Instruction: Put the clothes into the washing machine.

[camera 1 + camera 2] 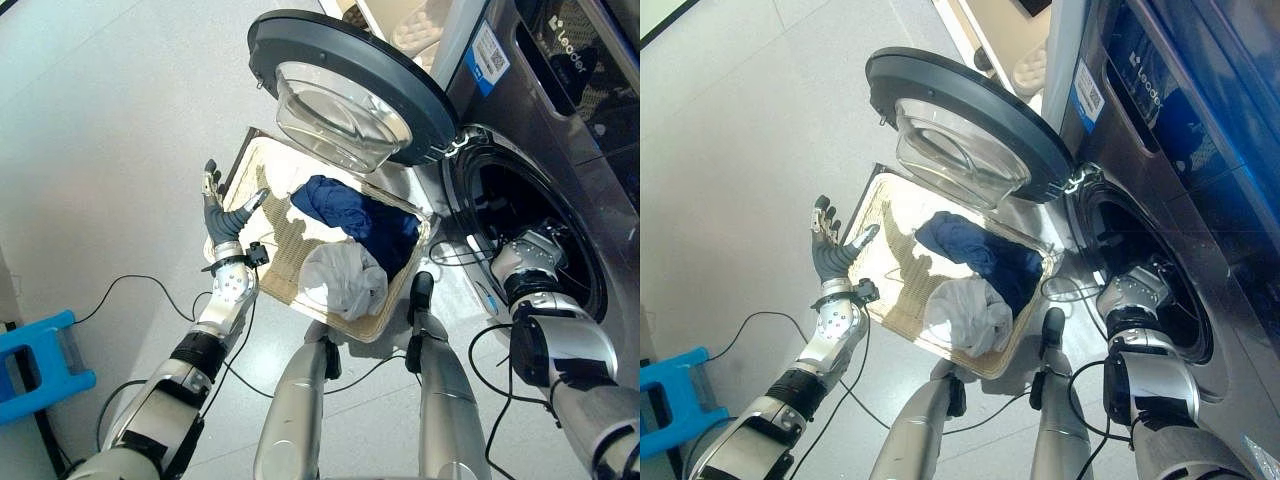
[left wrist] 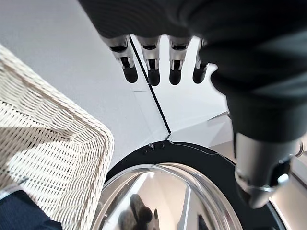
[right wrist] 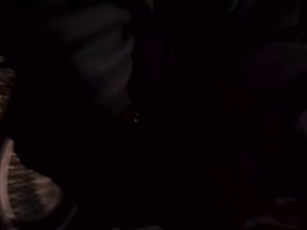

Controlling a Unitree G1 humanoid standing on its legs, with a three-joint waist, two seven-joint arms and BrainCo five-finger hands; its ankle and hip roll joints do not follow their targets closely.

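Clothes (image 1: pixel 350 245) in basket (image 1: pixel 262 158) beside spread-fingered left hand (image 1: pixel 218 212); right hand's grip hidden inside drum (image 1: pixel 525 200).

- Both eye views look steeply down from the head onto the wicker basket (image 1: pixel 262 285), sharing it and the washer door (image 1: pixel 970 120).
- The left wrist view looks closely past the basket toward that door.
- The right wrist view is dark.
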